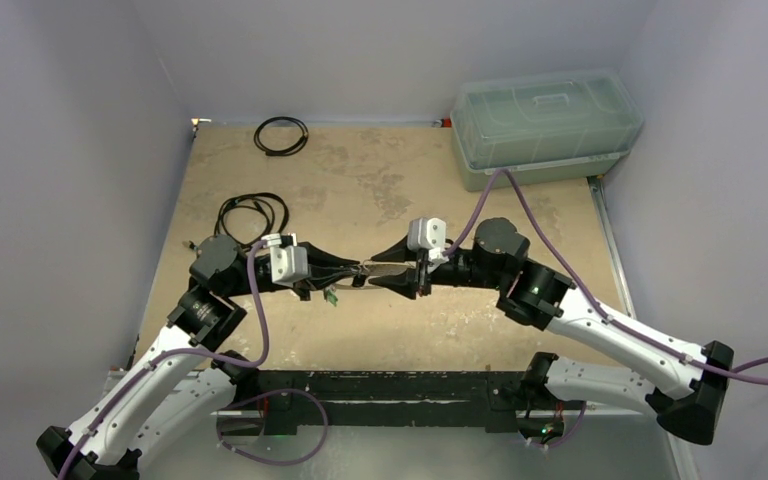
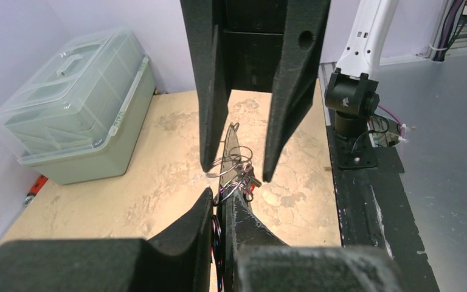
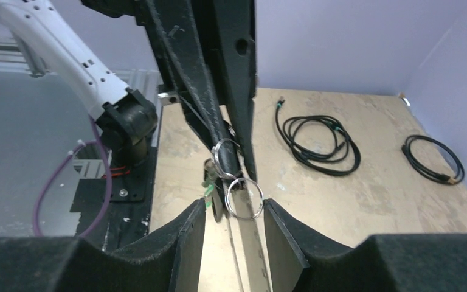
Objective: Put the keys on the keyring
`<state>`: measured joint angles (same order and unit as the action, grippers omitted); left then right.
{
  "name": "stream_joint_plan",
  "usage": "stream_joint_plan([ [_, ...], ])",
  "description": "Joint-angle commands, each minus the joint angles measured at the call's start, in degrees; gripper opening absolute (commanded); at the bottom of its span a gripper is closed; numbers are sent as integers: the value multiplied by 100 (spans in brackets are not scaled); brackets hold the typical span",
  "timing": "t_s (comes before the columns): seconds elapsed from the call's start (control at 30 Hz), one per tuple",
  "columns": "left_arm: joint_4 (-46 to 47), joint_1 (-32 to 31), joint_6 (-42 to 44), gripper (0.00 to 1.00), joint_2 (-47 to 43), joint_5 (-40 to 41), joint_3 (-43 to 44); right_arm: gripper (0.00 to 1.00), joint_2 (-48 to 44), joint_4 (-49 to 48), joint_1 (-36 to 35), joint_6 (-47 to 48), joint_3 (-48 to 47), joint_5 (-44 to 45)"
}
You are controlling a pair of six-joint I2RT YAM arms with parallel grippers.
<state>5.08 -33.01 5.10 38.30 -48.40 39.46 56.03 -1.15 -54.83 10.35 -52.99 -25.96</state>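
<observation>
You are working on a worn tan board [image 1: 380, 190] closed in by pale lilac walls [image 1: 60, 150]. At its far left corner lies a thin black cable loop [image 1: 281, 135], and nearer, still on the left, a black coiled cord [image 1: 252, 213]. Neither touches the arms. At the far right corner a clear lidded plastic box [image 1: 545, 125] stands against the wall. A dark base plate [image 1: 390, 385] runs along the near edge under both arm bases.

Your left arm rises from the near-left corner, folds at the elbow and reaches level toward the middle of the board. The left gripper [image 1: 357, 272] is pinched tight on the keyring [image 1: 384, 266], which it holds above the board, edge-on and pointing right. The keys [image 1: 331, 296] hang just below its fingertips; a green tag shows among them. In the wrist views, small wire rings [image 3: 244, 198] dangle off the keyring beside the keys.

Your right arm comes from the near-right corner, bends likewise and reaches left, so the two tools meet tip to tip. The right gripper [image 1: 374, 270] has its fingers [image 2: 280, 121] parted to a middling width, one on each side of the keyring's free end, with a gap showing on both sides.
</observation>
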Motion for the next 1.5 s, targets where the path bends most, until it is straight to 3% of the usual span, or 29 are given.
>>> stream_joint_plan([
  [0.0, 334, -5, 0, 0, -5, -82, 244, 43, 103, -37, -226, 144, -419, -266],
  [0.37, 338, -5, -40, 0, 36, -125, 255, 42, 128, -66, -415, 345, -576, 200],
  [0.8, 368, -6, -69, 0, 36, -273, 263, 24, 453, -155, -432, 367, -620, 130],
  [1.0, 289, -4, -33, 0, 59, -263, 273, 0, 584, -35, -432, 397, -697, 62],
  [1.2, 26, -9, 142, 0, 176, -135, 348, 0, 728, 97, -441, 213, -800, 276],
  [1.47, -218, -12, 388, 31, -18, 254, 338, 0, 730, -583, -432, -1227, -744, 751],
])
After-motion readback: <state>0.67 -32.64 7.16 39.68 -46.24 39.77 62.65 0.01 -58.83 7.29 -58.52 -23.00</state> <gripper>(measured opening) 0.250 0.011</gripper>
